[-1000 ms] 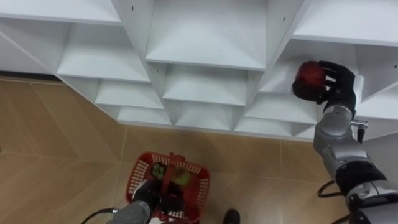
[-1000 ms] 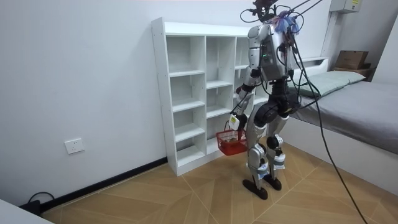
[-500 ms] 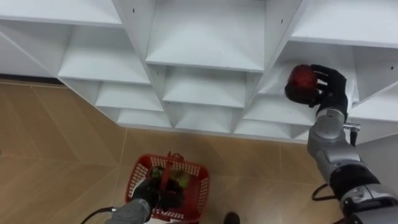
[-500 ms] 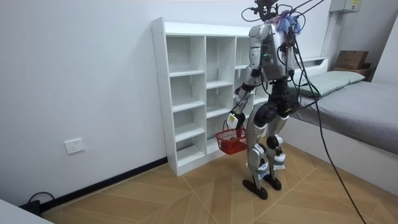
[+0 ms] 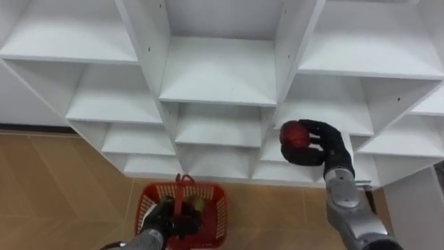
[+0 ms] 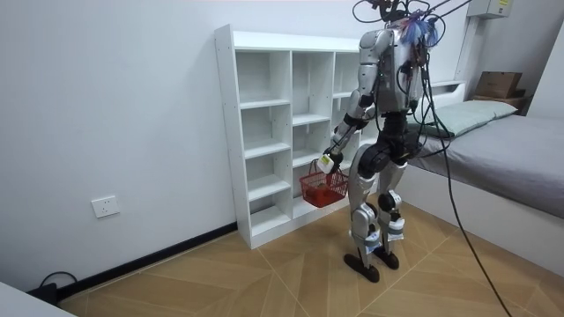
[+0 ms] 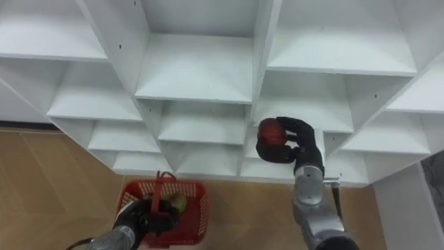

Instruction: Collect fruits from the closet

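Observation:
A red fruit [image 5: 295, 134] [image 7: 269, 130] is held in my right hand [image 5: 320, 144] [image 7: 295, 141], fingers curled round it, just in front of the white closet's [image 5: 222, 69] right column of shelves. My left hand [image 5: 165, 218] [image 7: 139, 217] is shut on the handle of a red mesh basket [image 5: 211, 208] [image 7: 195, 208] hanging low above the wood floor. A green fruit [image 5: 196, 203] lies inside the basket. In the room view I stand facing the closet [image 6: 273, 132] with the basket [image 6: 322, 187] raised at knee height.
The closet's open white compartments [image 5: 220, 66] fill the upper scene. A bed [image 6: 493, 141] stands behind me at the room view's right. A wall socket [image 6: 105, 207] sits low on the wall at the room view's left.
My right hand has drawn the red fruit out of the shelf and left toward the middle. The basket has risen a little. The head camera has tilted up.

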